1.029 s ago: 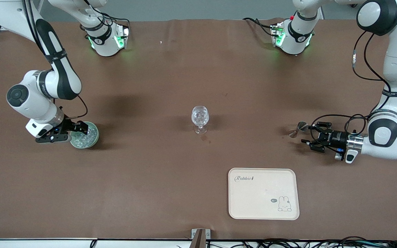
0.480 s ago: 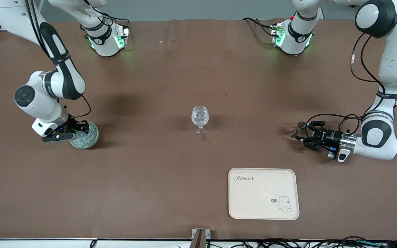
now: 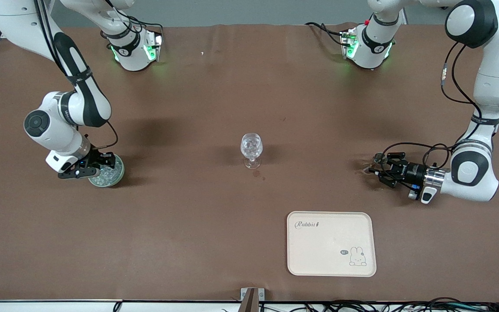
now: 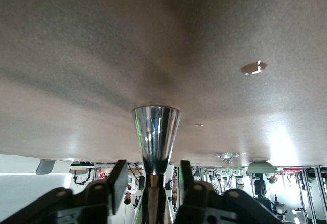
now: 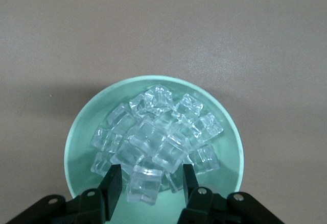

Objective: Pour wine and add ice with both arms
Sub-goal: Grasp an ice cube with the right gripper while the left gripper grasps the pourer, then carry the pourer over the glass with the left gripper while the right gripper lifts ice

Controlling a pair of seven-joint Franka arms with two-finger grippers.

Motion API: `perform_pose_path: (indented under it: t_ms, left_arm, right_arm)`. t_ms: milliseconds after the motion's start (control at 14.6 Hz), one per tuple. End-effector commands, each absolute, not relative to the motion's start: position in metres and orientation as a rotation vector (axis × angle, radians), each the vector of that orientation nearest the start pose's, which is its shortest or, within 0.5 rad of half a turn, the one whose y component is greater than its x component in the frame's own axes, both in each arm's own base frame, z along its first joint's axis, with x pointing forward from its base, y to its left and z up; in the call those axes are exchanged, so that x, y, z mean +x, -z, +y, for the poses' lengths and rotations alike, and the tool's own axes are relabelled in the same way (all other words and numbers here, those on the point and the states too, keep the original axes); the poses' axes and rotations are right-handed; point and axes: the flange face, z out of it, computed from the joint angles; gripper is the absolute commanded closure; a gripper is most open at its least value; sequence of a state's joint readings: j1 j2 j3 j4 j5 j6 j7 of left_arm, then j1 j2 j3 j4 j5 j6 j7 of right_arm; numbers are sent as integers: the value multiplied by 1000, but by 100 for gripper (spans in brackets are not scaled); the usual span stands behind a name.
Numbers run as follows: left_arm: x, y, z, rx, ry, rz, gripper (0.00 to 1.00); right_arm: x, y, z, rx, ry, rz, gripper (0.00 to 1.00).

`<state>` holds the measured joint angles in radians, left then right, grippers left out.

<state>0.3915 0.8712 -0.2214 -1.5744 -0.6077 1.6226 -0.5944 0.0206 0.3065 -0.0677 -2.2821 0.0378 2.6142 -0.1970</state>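
Note:
A mint-green bowl [image 3: 118, 172] heaped with ice [image 3: 107, 175] stands toward the right arm's end of the table. My right gripper [image 3: 101, 167] is down in the bowl [image 5: 82, 137], open, its fingers [image 5: 113, 183] either side of one cube of the ice [image 5: 147, 182]. A silver jigger [image 3: 378, 158] stands toward the left arm's end. My left gripper [image 3: 377, 167] is low and level, open, its fingers [image 4: 118, 179] straddling the narrow waist of the jigger [image 4: 156, 132] with gaps on both sides. The stemmed glass [image 3: 251, 149] stands mid-table with glittering clear contents.
A cream tray [image 3: 331, 255] with a rabbit print lies nearer the front camera than the jigger. A small dark stain [image 3: 258, 174] marks the brown table cover by the glass's foot. Both arm bases stand along the table edge farthest from the camera.
My left gripper has slid forward until its fingers straddle the jigger. My right gripper has shifted in over the bowl and sunk among the ice. The glass and tray have not moved.

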Motion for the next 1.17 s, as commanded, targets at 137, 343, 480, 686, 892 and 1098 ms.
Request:
perform_pose_path:
  t_ms: [137, 343, 480, 686, 892, 1098]
  left_arm:
    - [608, -129, 52, 1969, 1189, 1160, 76]
    - [612, -135, 38, 1961, 1190, 1128, 100]
    - [617, -145, 26, 1946, 1189, 1112, 100]
    - [634, -181, -18, 1937, 1221, 1129, 100]
    - [654, -230, -79, 1946, 1242, 1216, 100]
    - [662, -289, -148, 1993, 1192, 1289, 100]
  right_arm:
    - [531, -220, -22, -3119, 39, -156, 49]
    - [531, -220, -23, -3119, 39, -153, 53]
    - [529, -218, -24, -3119, 32, -151, 53]
    - [527, -216, -24, -3119, 29, -148, 54]
    - [527, -216, -24, -3118, 25, -146, 56]
    - [527, -213, -24, -3119, 20, -146, 61]
